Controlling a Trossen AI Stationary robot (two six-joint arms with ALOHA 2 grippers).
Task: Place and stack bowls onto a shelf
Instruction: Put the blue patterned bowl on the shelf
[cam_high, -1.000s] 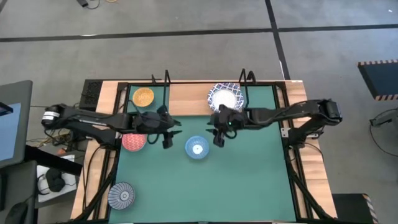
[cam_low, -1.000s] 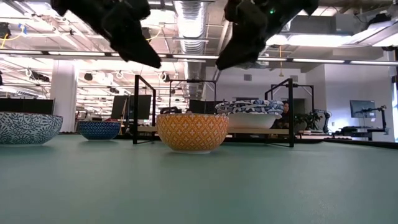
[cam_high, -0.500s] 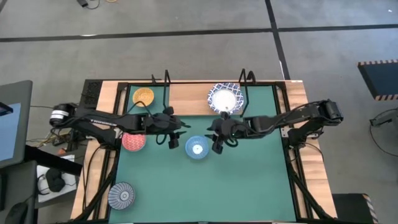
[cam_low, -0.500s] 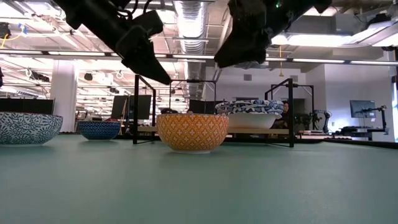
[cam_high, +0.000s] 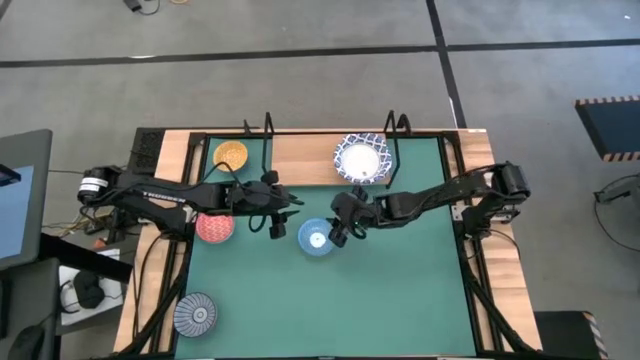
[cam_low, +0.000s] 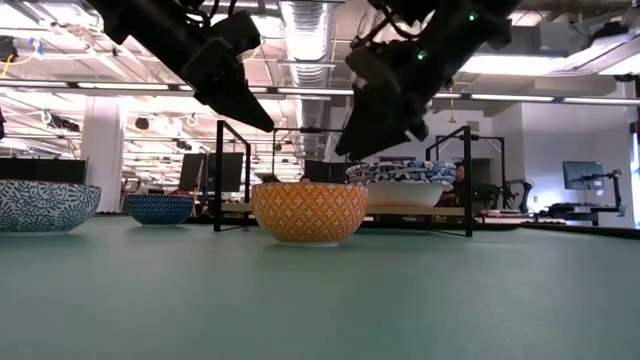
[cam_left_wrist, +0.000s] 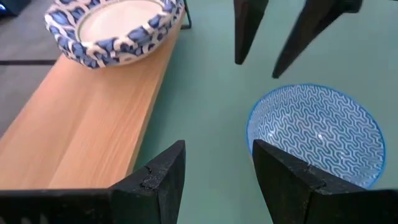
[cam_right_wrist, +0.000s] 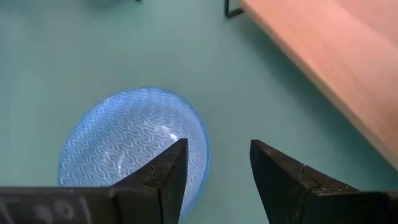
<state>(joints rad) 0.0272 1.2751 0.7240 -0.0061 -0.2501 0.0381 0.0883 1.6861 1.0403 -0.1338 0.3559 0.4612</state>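
Hovering above the green mat, right gripper fingers spread, empty, reaching over the near rim of the light blue bowl, touching nothing. Waiting just beside the same bowl on its other side, left gripper fingers also parted, gripping nothing. Sitting on the mat between both grippers, that light blue bowl. Resting on the shelf: a white bowl with blue lattice rim. Lying off the shelf: orange-yellow bowl, red bowl, grey-blue ribbed bowl.
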